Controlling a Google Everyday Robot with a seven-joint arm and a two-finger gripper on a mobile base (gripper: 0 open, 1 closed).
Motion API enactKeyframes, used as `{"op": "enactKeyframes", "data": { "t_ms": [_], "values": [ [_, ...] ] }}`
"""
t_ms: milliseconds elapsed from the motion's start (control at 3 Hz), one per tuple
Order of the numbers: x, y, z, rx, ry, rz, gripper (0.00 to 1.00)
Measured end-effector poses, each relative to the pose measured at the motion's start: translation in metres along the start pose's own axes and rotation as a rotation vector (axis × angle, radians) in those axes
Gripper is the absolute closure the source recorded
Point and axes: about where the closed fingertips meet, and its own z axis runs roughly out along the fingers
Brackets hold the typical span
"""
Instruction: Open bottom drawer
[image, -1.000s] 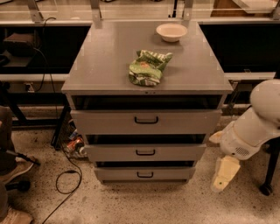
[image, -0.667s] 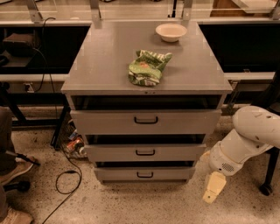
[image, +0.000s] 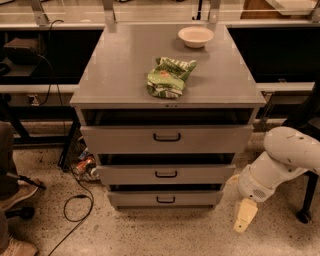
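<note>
The bottom drawer (image: 165, 199) is the shortest, narrowest grey front at the foot of the cabinet, with a small black bar handle (image: 165, 200). It sits shut under the mid-sized drawer (image: 165, 174) and the tallest top drawer (image: 166, 138). My gripper (image: 245, 216) hangs low at the right of the cabinet, cream-coloured and pointing down near the floor, a short way right of the bottom drawer's front corner. It touches nothing. The white arm (image: 282, 160) rises behind it to the right.
A green bag (image: 168, 76) and a white bowl (image: 195, 36) lie on the cabinet top (image: 120, 65). A cable (image: 75, 210) and clutter lie on the floor at the left. A person's leg and shoe (image: 12, 190) are at the far left. A black wheeled leg (image: 305, 212) stands at the right.
My arm has swung down and to the left, bringing the gripper lower and closer to the bottom drawer's right corner. The drawers have not moved.
</note>
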Motion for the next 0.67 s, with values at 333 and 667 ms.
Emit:
{"op": "enactKeyframes", "data": {
  "t_ms": [333,667],
  "values": [
    [0.029,-0.034,0.039,-0.01,-0.016,-0.083,0.0],
    [0.058,-0.066,0.085,-0.022,-0.048,-0.148,0.0]
  ]
}}
